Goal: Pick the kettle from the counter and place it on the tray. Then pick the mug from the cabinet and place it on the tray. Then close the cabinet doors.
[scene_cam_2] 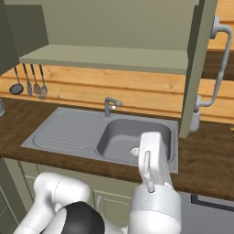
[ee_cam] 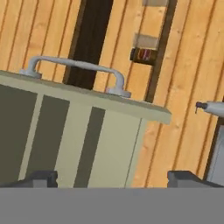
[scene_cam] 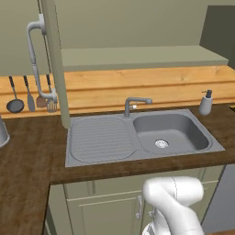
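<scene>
Gripper (ee_cam: 112,177): two dark fingertips set wide apart at the bottom of the hand view, released, nothing between them; aimed at the edge of an open cabinet door (ee_cam: 74,135).
Arm: white links rise at the bottom of both base views; in the right base view one link stands upright in front of the sink (scene_cam_2: 68,132).
Labels: a small dark item with a reddish band (ee_cam: 143,55) shows on the wood panelling in the hand view; any writing too blurred to read.
Bench (scene_cam: 27,156): dark brown wood grain, steel sink with drainer and grey tap (scene_cam: 134,103) set into it.
Soap dispenser (scene_cam: 206,103): white, pump top, on the bench right of the sink.
Utensils (scene_cam: 32,94): hang on the orange-wood wall panel behind.
Cabinet (scene_cam: 137,57): above the sink, pale green inner shelf bare where visible.
Cabinet doors: both swung open, each with a curved grey bar handle (scene_cam: 34,50).
</scene>
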{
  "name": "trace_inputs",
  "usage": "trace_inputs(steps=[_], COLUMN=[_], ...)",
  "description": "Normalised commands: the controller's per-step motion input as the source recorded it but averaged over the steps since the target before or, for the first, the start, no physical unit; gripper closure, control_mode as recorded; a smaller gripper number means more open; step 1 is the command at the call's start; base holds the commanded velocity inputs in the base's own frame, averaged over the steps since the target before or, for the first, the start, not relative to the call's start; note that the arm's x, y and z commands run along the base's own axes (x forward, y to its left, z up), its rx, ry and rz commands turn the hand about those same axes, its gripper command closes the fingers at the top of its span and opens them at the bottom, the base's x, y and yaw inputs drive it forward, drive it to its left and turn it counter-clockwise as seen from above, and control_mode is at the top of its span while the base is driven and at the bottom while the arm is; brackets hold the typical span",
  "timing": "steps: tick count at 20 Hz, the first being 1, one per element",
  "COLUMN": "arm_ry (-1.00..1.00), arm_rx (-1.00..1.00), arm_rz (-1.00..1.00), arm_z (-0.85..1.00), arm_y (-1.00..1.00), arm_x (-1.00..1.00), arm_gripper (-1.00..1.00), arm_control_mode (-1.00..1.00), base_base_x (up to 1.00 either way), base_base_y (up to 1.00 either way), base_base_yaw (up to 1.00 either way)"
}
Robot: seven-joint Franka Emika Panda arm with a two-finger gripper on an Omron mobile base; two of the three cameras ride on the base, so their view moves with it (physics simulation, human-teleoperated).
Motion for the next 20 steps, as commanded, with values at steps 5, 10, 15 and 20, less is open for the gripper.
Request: trace_inputs(steps=[5,10,15,20], arm_ry=[0.00,0.00,0.00,0.00], arm_rx=[0.36,0.32,0.25,0.24], arm_rz=[0.01,0.10,0.17,0.18], arm_z=[0.00,-0.04,-0.13,-0.05], arm_y=[-0.58,-0.46,-0.36,-0.41], arm_x=[0.53,0.43,0.45,0.43], arm_gripper=[-1.00,-1.00,-1.00,-1.00], arm_control_mode=[-1.00,-1.00,-1.00,-1.00], base_base_x=[0.00,0.00,0.00,0.00], base_base_y=[0.00,0.00,0.00,0.00], base_base_yaw=[0.00,0.00,0.00,0.00])
